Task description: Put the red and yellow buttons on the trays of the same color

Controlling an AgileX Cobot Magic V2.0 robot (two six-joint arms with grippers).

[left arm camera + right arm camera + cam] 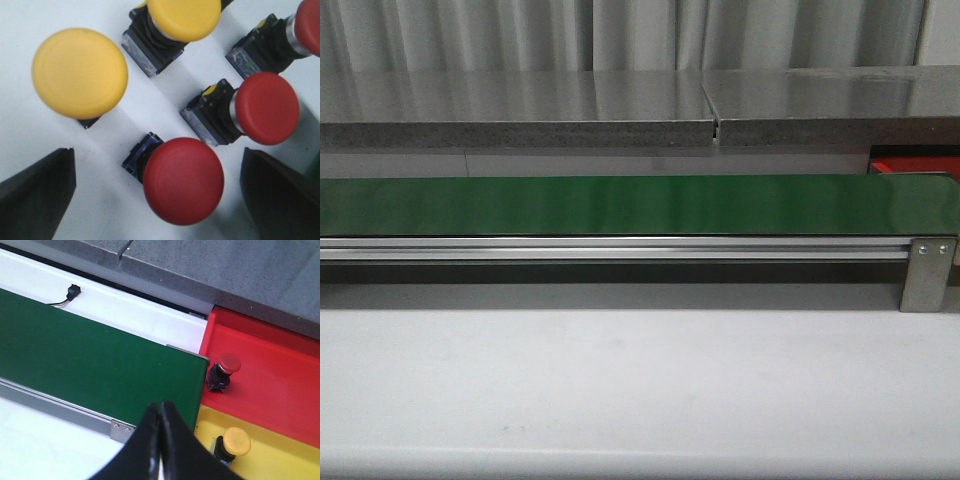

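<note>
Under my left gripper [159, 200] sits a bunch of buttons on a white table [30, 20]. Its two dark fingers are wide apart, one on each side, and they hold nothing. Right between them is a red button [183, 180]. Just beside it stands a second red button [266, 108], and a third red button [308, 25] shows at the edge. Two yellow ones are close too: a big yellow button [80, 73] and another yellow button [184, 18].

The buttons are packed close. If I close the fingers now, one finger could bump the second red button and knock it away. The round cap looks smooth, so I think it could slip out if I squeeze only the top.

My right gripper [160, 440] is pressed shut with nothing in it. It hangs over the end of the green belt [90, 365]. Next to the belt end I see a red tray [280, 375] with one small red button [223, 371] in it, and a yellow tray [280, 460] with one small yellow button [233, 442] in it. Both match, which is good.

The trays touch each other. A button dropped near that line could roll into the wrong color. From the front view I see only the belt and a corner of the red tray, no arms.
</note>
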